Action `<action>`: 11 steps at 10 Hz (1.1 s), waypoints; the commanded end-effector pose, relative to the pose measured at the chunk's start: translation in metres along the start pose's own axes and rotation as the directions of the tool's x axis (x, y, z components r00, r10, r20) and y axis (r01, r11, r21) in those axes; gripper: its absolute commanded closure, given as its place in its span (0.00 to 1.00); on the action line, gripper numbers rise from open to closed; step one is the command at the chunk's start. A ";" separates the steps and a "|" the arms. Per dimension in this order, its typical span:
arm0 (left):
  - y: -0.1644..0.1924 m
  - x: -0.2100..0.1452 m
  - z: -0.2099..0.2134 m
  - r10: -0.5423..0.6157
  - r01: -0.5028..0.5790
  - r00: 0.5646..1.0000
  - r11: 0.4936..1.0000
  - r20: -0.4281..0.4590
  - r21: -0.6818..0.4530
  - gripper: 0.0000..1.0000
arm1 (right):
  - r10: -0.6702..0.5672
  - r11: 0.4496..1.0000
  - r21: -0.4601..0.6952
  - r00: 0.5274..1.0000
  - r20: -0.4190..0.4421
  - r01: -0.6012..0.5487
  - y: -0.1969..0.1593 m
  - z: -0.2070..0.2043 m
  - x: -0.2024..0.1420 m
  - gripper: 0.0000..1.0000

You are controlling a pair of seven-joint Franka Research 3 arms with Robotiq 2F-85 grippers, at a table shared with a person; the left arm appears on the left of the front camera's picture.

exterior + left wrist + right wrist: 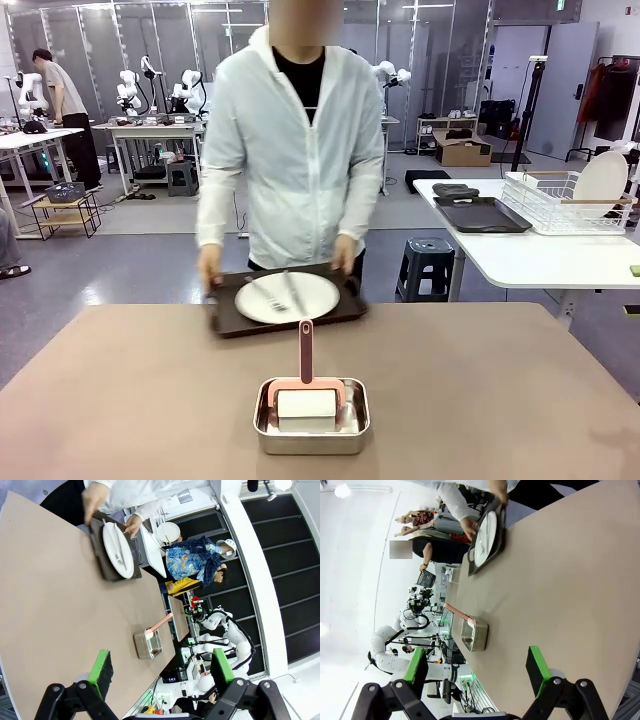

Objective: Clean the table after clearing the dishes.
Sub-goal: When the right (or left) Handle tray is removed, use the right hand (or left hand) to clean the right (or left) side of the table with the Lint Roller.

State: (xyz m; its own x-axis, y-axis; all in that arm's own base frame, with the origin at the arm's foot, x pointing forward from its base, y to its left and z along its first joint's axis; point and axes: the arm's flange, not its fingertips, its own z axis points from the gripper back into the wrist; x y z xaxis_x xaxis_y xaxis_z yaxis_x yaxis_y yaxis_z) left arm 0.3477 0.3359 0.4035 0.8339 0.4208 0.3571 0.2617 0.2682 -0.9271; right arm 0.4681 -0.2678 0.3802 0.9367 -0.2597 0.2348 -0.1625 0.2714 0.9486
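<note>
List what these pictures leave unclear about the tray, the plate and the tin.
Front view: ends of the tray hidden under the person's hands.
Front view: cutlery on the plate blurred, fork or knife unclear.
Front view: floor of the tin covered by the roller.

Matte tan-brown table (500, 400) is spanning the scene from left to right; a dark tray (224, 316) is held in a person's hands at the middle of the far edge, its far side reaching past that edge; a square steel tin (311, 442) is sitting near the near edge, middle, well apart from the tray.
</note>
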 end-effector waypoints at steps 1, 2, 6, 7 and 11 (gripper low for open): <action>-0.002 -0.001 0.003 -0.004 0.004 1.000 1.000 0.002 -0.007 0.00 | -0.003 1.000 -0.005 1.000 -0.015 0.003 0.004 0.000 -0.002 0.00; 0.000 0.000 0.000 0.000 0.000 1.000 1.000 0.000 0.000 0.00 | -0.003 1.000 -0.005 1.000 -0.015 0.003 0.004 0.000 -0.002 0.00; -0.129 0.020 -0.080 -0.497 0.530 0.799 0.848 -0.338 0.008 0.00 | -0.003 1.000 -0.005 1.000 -0.015 0.003 0.004 0.000 -0.002 0.00; -0.167 0.018 -0.107 -0.587 0.655 0.692 0.755 -0.420 0.024 0.00 | -0.003 1.000 -0.005 1.000 -0.015 0.003 0.004 0.000 -0.002 0.00; -0.287 -0.015 -0.249 -0.666 0.893 0.170 0.416 -0.726 -0.173 0.00 | -0.003 1.000 -0.005 1.000 -0.015 0.003 0.004 0.000 -0.002 0.00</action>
State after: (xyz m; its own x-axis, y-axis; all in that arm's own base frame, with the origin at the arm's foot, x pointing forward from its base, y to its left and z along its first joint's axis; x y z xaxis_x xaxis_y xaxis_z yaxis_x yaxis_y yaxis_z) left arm 0.3755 0.0561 0.6477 0.3828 -0.6660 0.6402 0.9168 0.3593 -0.1744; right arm 0.4683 -0.2675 0.3794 0.9380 -0.2570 0.2326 -0.1614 0.2702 0.9492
